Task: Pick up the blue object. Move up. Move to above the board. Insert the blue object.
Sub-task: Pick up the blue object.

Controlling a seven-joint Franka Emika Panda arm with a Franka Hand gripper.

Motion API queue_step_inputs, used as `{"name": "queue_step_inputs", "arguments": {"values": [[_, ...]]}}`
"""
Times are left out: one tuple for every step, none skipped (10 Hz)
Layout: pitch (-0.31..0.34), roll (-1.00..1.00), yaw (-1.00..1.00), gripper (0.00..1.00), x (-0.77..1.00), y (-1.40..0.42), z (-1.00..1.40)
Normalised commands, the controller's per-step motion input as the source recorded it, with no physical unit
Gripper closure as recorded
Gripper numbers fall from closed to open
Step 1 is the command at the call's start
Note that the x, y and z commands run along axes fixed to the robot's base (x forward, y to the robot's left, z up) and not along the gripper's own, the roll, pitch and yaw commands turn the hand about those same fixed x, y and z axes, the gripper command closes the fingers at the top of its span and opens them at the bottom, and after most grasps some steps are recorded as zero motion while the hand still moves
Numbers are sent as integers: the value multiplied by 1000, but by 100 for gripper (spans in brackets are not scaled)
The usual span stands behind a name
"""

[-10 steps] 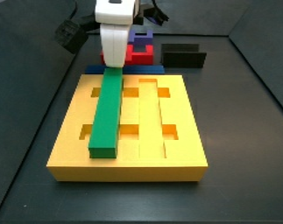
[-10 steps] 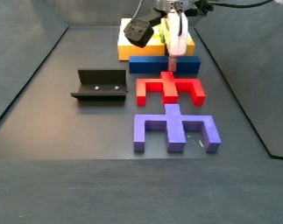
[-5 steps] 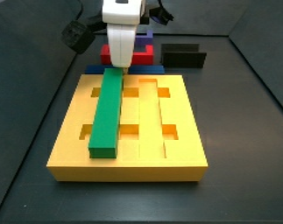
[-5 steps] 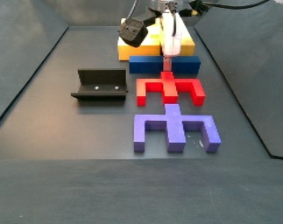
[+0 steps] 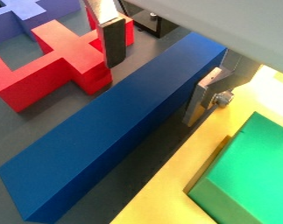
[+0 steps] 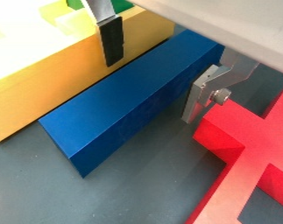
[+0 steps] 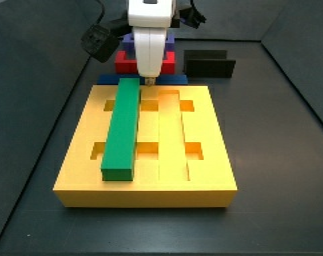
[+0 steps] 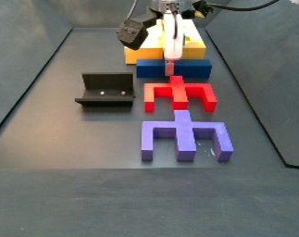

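- Since a second ago the arm has shifted across in both side views, and the gripper now hangs low over the blue object rather than nearer one end of it.
- The board, biggest thing on the floor, lies with the green bar seated in one long groove; the other grooves look free.
- The blue object lies flat on the floor, a small gap away from the board's end, with the red piece just beyond it on the far side.
- The gripper's jaws stand apart, one finger on the red-piece side and the other on the board side, the bar between them; nothing is clamped yet.
- To do the pick well, I'd say come down straight, keep both plates clear of the neighbours, and close square across the narrow width near mid-length so the bar lifts level.
- The gap on the board side looks tight, so that finger could catch the yellow edge.
- Both wrist views show the fingers astride the bar; a side view hides this behind the arm.
- The side views show the purple piece and the fixture, well apart.
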Motion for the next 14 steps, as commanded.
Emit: {"name": "queue_step_inputs", "arguments": {"values": [[0,106,-166,0,-163,109,-323],[0,56,-97,0,0,51,-277],[0,24,-77,0,0,77,-229],[7,0,0,0,137,57,-171],[3,7,0,0,83,169,-286],[11,0,0,0,131,0,-120],[23,0,-6,0,89,0,-51],[7,0,-17,0,34,0,-43],[0,0,-66,0,0,0,-40],[0,0,-74,0,0,0,-100],[0,0,-83,0,0,-3,-174],[0,17,-89,0,0,0,-211],[0,20,-89,0,0,0,-197],[0,0,-69,0,0,-3,-137]]}}
